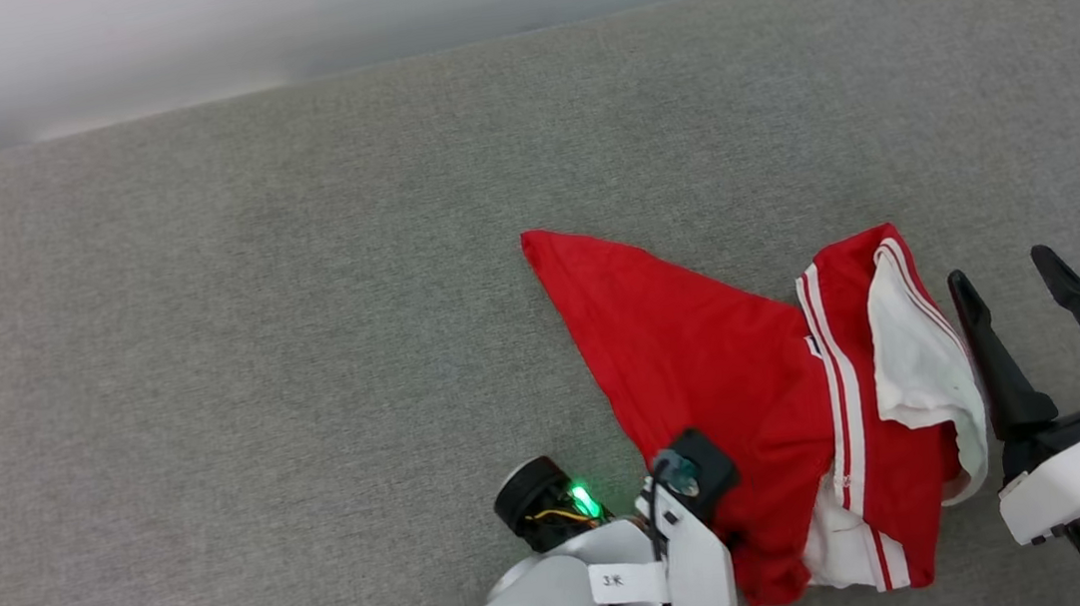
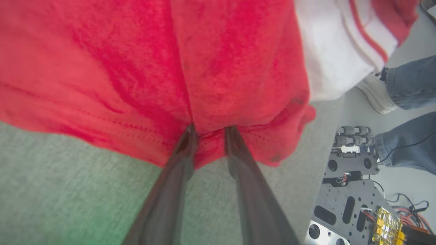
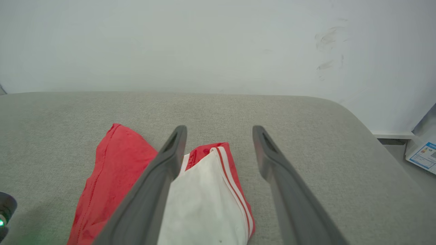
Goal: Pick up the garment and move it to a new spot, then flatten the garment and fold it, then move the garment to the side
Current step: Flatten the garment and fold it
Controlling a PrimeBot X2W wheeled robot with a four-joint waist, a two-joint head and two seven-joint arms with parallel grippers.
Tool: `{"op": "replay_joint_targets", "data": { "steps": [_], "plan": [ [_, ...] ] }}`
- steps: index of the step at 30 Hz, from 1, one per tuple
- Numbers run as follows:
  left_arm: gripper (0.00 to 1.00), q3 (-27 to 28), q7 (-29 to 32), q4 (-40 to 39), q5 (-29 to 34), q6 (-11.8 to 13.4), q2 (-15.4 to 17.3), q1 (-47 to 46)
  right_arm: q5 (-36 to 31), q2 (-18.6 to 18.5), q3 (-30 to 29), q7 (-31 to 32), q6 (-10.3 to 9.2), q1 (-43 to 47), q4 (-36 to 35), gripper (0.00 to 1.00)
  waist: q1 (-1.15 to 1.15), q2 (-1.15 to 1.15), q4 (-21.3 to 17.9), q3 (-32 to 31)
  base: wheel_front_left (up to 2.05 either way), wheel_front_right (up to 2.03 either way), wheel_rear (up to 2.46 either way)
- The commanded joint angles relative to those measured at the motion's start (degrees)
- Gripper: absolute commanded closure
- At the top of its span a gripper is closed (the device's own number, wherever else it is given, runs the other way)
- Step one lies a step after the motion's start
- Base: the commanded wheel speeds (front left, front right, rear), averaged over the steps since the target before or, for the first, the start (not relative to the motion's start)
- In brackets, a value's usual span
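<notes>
Red shirt, white sleeves, striped trim, crumpled in a heap at grey cushion's near right edge.

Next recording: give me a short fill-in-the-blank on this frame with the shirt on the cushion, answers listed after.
1. The garment lies crumpled on a ___ cushion.
2. The right gripper, empty, holds its jaws ___ beside the white sleeve.
3. The left gripper has its tips at the garment's ___ hem.
4. In the left wrist view, a person wears ___ jeans.

Missing words: grey; open; red; blue.
</notes>
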Motion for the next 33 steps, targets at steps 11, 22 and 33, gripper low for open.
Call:
{"op": "replay_joint_targets", "data": {
  "steps": [11,22,33],
  "plan": [
    [1.0,7.37,-12.74,3.15,-1.74,3.38,3.33,-2.22,-0.91,0.13,0.43,0.35,-0.02,0.21,1.39,0.0,0.0,0.0,3.59,-4.23,0.0,0.0,0.0],
    [1.0,20.83,-23.32,0.86,-2.7,9.7,15.05,-9.35,-1.0,0.64,2.71,0.45,-0.02,0.41,2.2,0.0,0.0,0.0,3.83,-5.57,0.0,0.0,0.0],
    [0.0,28.41,-26.61,4.72,-3.44,12.68,23.8,-13.53,-1.44,1.0,4.38,0.31,-0.02,-0.68,3.24,0.0,0.0,0.0,2.76,-2.96,0.0,0.0,0.0]
  ]
}}
